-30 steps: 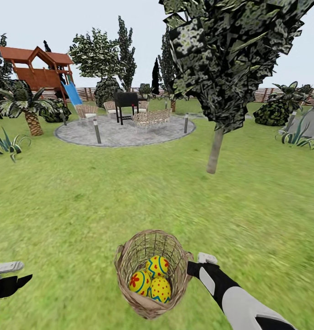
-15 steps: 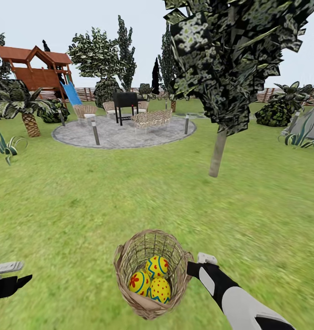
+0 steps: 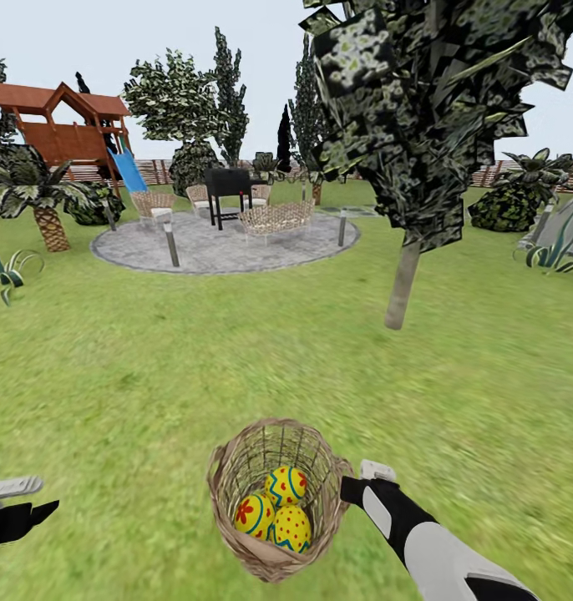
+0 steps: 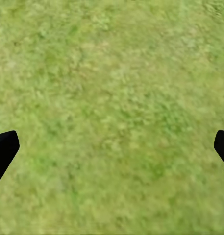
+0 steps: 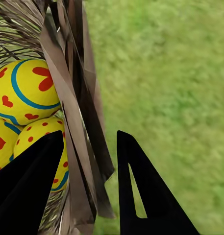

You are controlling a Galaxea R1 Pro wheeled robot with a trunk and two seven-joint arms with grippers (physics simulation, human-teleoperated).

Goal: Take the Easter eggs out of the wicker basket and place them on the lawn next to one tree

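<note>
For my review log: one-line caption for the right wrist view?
Right pincer straddles the wicker basket wall, one finger inside beside the Easter eggs, above the lawn.

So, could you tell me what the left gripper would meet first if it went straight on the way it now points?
Probably just the lawn. The left gripper is open, with its fingers wide apart, and only grass lies ahead between them; how far off it is cannot be judged.

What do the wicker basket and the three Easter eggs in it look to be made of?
The wicker basket looks like tan woven cane, matte: crossing strands with gaps show in its wall. The three Easter eggs look hard and smooth, yellow paint with blue lines and red marks, slightly glossy; whether plastic or real shell cannot be told.
</note>
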